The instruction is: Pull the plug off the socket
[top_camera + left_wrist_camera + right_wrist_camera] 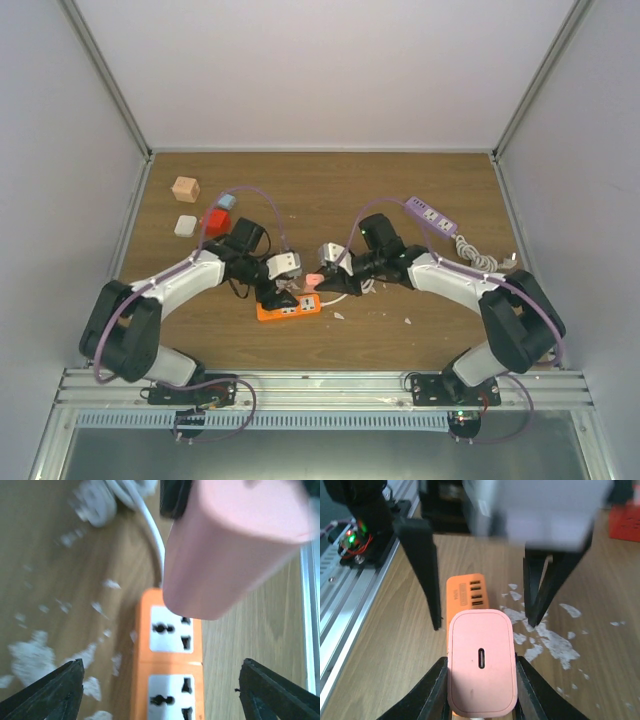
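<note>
Pink plug (481, 655) in right pincer (481, 667), over end of orange socket (466, 592).

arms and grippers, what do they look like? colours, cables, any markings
Both the left arm and right arm have white shells with black joints and a purple cable looped alongside. The left gripper and right gripper have pale grey bodies and black tapered fingers. No markings are legible.

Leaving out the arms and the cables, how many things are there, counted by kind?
Power strips: 2 (orange strip, purple strip)
Small blocks: 4 (tan block, light-blue block, red block, white block)
Plugs: 1 (pink plug)
Total: 7
</note>
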`<state>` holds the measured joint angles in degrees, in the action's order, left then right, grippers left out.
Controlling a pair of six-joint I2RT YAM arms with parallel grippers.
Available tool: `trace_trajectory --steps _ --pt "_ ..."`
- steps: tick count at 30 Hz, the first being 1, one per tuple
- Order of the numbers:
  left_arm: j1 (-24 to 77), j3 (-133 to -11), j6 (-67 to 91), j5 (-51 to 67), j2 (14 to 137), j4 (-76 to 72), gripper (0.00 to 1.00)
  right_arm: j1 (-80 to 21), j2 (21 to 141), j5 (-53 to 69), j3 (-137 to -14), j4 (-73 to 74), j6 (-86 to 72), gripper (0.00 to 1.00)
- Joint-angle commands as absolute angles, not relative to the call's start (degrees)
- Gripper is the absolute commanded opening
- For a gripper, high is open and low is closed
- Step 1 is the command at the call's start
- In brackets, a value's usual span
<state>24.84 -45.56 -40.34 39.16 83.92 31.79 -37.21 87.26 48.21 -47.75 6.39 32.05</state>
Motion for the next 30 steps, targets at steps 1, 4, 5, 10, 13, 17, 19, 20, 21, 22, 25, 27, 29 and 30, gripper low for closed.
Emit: trace_trajectory --steps 1,4,5,10,13,17,19,20,21,22,25,27,29,30 --pt "23.68 -50.18 -37.67 41.02 77.76 30.04 0.86 -32.82 84.89 54.31 -49.42 3.44 24.78 0.04" --pt "23.64 -51.08 -34.03 38.83 74.39 26.56 0.89 -29.58 84.74 55.16 -49.91 0.51 17.41 0.03" --pt "23.64 -51.19 -33.52 38.18 73.36 25.46 0.90 -28.55 84.68 55.18 -49.99 -1.30 13.34 0.04" --pt "24.33 -52.85 -33.57 32.28 71.24 22.32 0.91 -25.30 83.04 54.75 -49.00 -10.24 -5.51 0.03" --pt "25.54 -54.70 -32.90 31.25 71.44 21.62 0.91 -25.05 82.06 51.37 -48.28 -11.97 -11.81 0.01" --pt "29.43 -56.43 -31.54 27.74 72.48 19.57 0.89 -25.00 82.05 48.12 -48.02 -13.93 -20.25 0.00" --pt "31.49 -57.68 -30.49 25.50 73.65 18.89 0.88 -25.05 82.51 47.86 -48.36 -14.79 -24.31 0.01" --pt "32.42 -58.31 -29.97 24.65 74.23 18.55 0.88 -25.05 82.67 47.71 -48.46 -15.25 -26.09 0.01" --pt "33.42 -58.87 -29.44 23.35 74.88 18.12 0.87 -25.06 82.76 47.54 -48.45 -15.82 -27.89 0.01" --pt "34.33 -59.43 -29.00 21.45 75.49 17.72 0.86 -25.13 82.91 47.33 -48.45 -16.22 -29.41 0.01" --pt "35.94 -61.08 -27.20 18.99 77.48 16.68 0.83 -25.43 82.71 46.40 -47.88 -17.42 -32.44 0.00" --pt "36.20 -62.45 -25.68 18.03 79.22 16.38 0.81 -25.85 82.27 46.08 -46.67 -19.29 -34.60 0.00" --pt "36.21 -63.95 -24.38 17.34 81.08 16.28 0.78 -26.21 82.46 46.10 -46.08 -20.73 -36.22 0.01" --pt "36.21 -64.57 -23.81 17.01 81.84 16.03 0.77 -26.41 82.72 46.03 -46.00 -21.11 -36.56 0.01"
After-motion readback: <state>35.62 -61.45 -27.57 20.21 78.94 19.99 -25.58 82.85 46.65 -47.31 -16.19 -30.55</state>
